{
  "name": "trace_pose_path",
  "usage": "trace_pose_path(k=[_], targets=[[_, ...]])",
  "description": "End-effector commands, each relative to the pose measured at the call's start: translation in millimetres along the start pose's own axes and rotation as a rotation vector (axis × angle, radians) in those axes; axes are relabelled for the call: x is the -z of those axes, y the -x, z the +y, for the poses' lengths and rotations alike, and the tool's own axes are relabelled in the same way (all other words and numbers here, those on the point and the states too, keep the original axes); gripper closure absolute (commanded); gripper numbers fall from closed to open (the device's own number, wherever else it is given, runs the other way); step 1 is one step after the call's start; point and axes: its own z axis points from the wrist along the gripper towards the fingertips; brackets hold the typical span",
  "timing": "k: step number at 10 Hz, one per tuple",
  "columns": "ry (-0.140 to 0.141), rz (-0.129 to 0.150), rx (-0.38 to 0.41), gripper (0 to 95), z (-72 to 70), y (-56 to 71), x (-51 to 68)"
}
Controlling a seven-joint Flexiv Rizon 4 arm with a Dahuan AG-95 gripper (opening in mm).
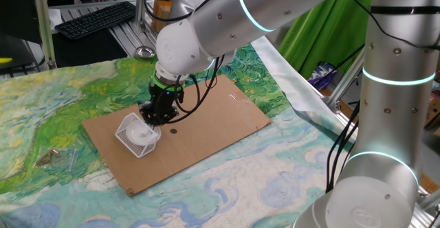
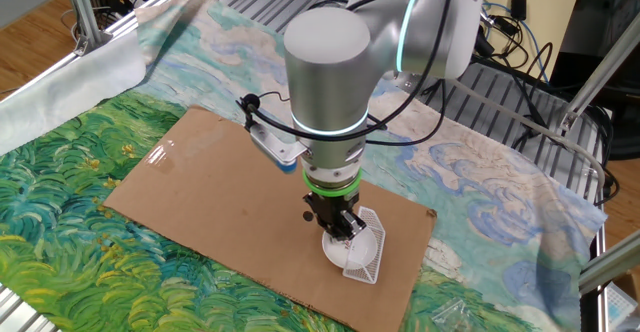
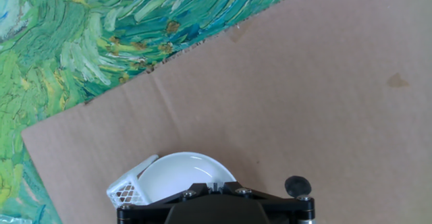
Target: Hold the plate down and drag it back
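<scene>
My gripper [image 2: 343, 228], fingers together, presses the plate [image 3: 181, 175]; I should keep steady downward pressure while dragging slowly across the cardboard [image 3: 304, 116].

Closed gripper [image 1: 152, 120] pressing straight down on the white plate [image 1: 137, 130]. Basket [image 1: 137, 136] against the plate, on cardboard [image 1: 206, 121]. Keyboard [image 1: 96, 18] at eleven o'clock.

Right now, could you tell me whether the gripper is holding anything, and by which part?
Nothing is gripped. The shut gripper is down on the plate, its fingertips hidden, so the exact contact spot cannot be told.
</scene>
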Motion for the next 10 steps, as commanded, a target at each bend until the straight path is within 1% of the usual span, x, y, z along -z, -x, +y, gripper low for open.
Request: trace_pose_path(k=[1, 5, 9, 10], targets=[[-0.006, -0.002, 0.003, 95.0, -1.2, 0.9, 0.3], [-0.018, -0.004, 0.021, 95.0, -9.8, 7.1, 4.2], [-0.054, -0.017, 0.040, 95.0, -18.9, 13.3, 6.3], [-0.057, -0.018, 0.042, 95.0, -20.1, 13.9, 7.1]])
